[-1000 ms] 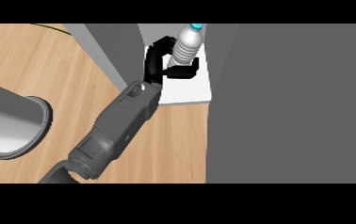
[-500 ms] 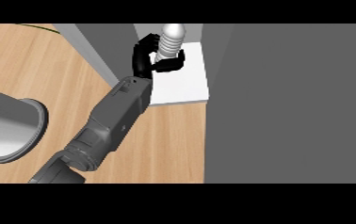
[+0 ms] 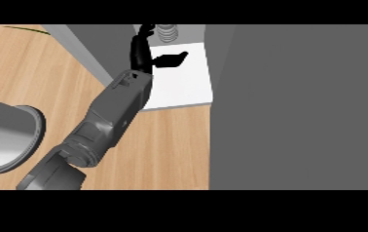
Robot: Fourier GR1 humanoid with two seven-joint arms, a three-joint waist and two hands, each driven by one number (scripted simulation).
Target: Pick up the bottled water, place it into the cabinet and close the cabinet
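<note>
Half a second earlier the black hand (image 3: 147, 55) was curled round the clear ribbed plastic water bottle (image 3: 167, 32), which leaned toward the upper right of the frame with most of its body showing. Now the fingers have come off it: they stand straight up toward the top edge, the thumb juts out to the right over the white cabinet shelf (image 3: 183, 82), and the hand holds nothing, spread wide. A second ago the bottle's blue cap was in view; now only a short ribbed stretch of the bottle shows at the top centre, just right of the fingertips. I cannot tell whether they touch it.

What shows of the bottle runs up and down the frame, its long axis pointing toward the top edge, where the band cuts it off. It shows just beyond the far edge of the white shelf, inside the grey cabinet, between the grey side wall (image 3: 90, 46) at the upper left and the broad dark grey cabinet door (image 3: 287, 109) filling the right half of the frame.

The grey forearm (image 3: 108, 119) slants from the lower left up to the shelf's near edge, crossing the light wooden counter (image 3: 165, 148). A rounded grey metal vessel (image 3: 16, 136) sits at the left edge. Which arm this is cannot be told from the view; no second hand appears.
</note>
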